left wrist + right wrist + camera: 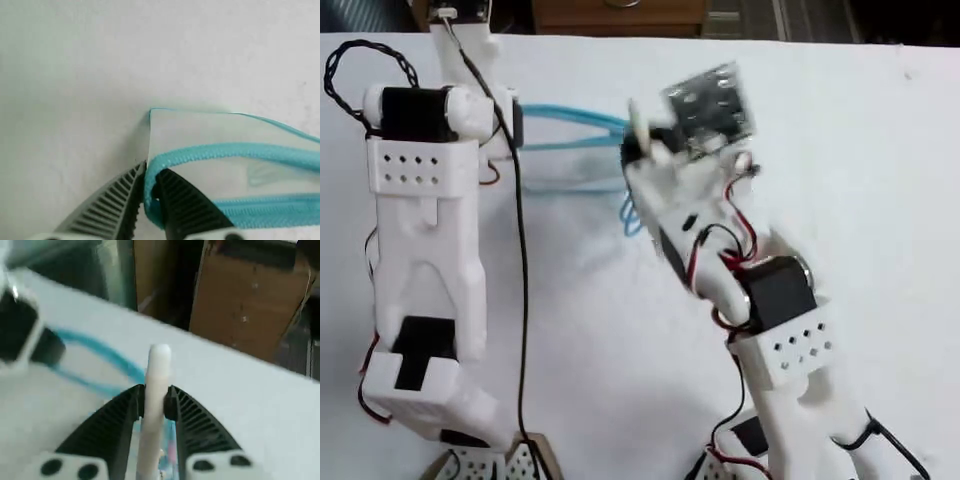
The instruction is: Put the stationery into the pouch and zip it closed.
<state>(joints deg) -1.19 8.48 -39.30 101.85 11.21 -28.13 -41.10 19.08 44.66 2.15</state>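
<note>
A clear pouch (570, 150) with a teal zipper (235, 150) lies flat on the white table near its far side. My left gripper (150, 187) is shut on the zipper edge at the pouch's corner, at the pouch's left end in the high view (510, 125). My right gripper (154, 400) is shut on a white pen (159, 365) that stands upright between its jaws. In the high view the pen (640, 122) hangs over the pouch's right end. The teal opening (95, 347) lies just beyond the pen.
A black cable (520, 260) runs down the table beside the left arm. Beyond the table's far edge stands brown wooden furniture (250, 295). Bare white table (880, 180) spreads to the right of the right arm.
</note>
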